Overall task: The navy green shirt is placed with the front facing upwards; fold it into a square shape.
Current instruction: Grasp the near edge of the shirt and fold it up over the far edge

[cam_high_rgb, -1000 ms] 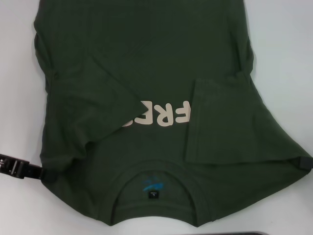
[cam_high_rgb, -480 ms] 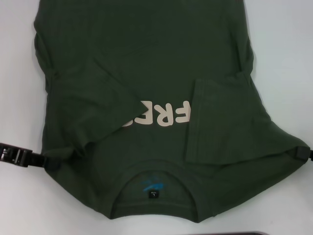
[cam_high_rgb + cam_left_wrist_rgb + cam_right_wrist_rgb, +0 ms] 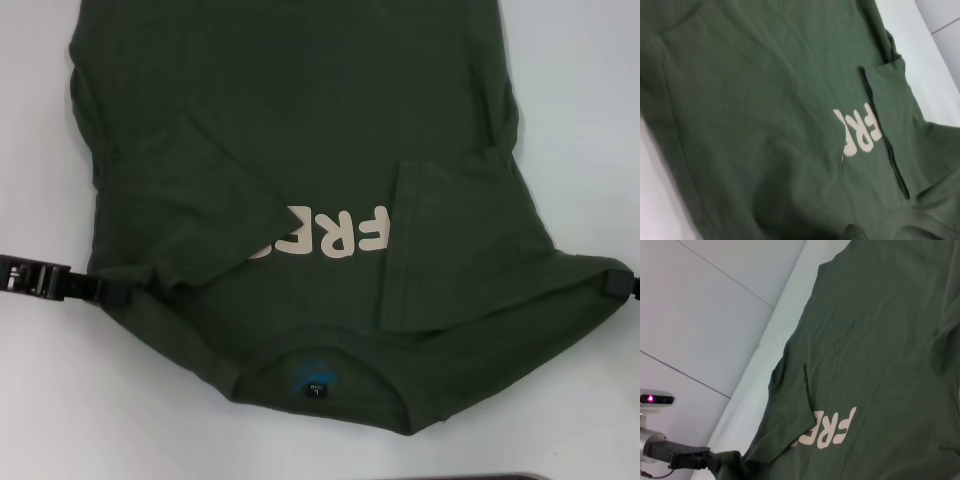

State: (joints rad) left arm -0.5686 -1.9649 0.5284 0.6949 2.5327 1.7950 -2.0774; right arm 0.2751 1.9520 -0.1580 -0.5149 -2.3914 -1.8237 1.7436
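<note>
The navy green shirt point(image 3: 320, 120) lies on the white table, front up, collar point(image 3: 316, 390) nearest me. Both short sleeves are folded inward over the chest and partly cover the cream letters point(image 3: 335, 232). My left gripper point(image 3: 108, 291) is shut on the left shoulder edge and my right gripper point(image 3: 620, 285) on the right shoulder edge. The collar end sags between them, raised off the table. The left wrist view shows the shirt point(image 3: 765, 110) and its letters point(image 3: 860, 131). The right wrist view shows the shirt point(image 3: 880, 340) with the left gripper point(image 3: 715, 461) holding its corner.
Bare white table point(image 3: 590, 100) lies on both sides of the shirt. A dark edge point(image 3: 480, 477) shows at the very bottom of the head view. Pale wall panels point(image 3: 700, 315) stand beyond the table in the right wrist view.
Both grippers have moved away from me with the shoulders in their grip. The collar end has lifted and drawn toward the chest, bunching the cloth there.
</note>
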